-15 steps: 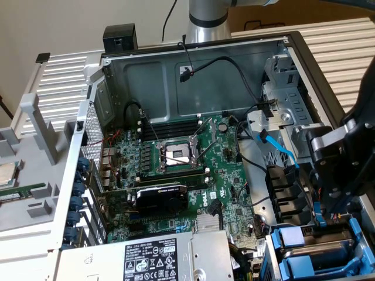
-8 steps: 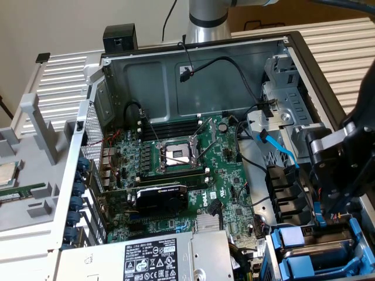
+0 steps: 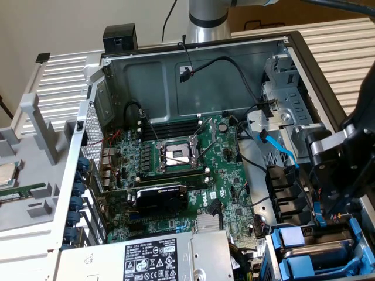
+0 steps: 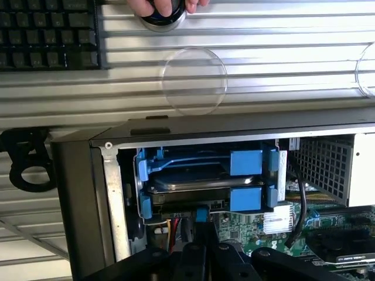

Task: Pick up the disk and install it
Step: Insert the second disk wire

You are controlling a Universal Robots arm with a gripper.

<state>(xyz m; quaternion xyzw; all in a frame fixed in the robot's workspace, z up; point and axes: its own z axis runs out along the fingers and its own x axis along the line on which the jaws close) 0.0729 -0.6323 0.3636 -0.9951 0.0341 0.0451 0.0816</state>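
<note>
In the exterior view's middle I see the motherboard [image 3: 176, 170] inside the open computer case [image 3: 193, 70]. At its lower right the disk [image 4: 196, 178] sits in the drive bay in its blue carrier [image 4: 246, 163]. My gripper [image 4: 202, 257], jaws together and empty, hangs just beside it.

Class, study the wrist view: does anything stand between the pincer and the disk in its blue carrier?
Nothing visible does. The disk sits in the drive bay, and the pincer is right at the carrier's near edge. Red wires run just beside that spot, not across it.
</note>
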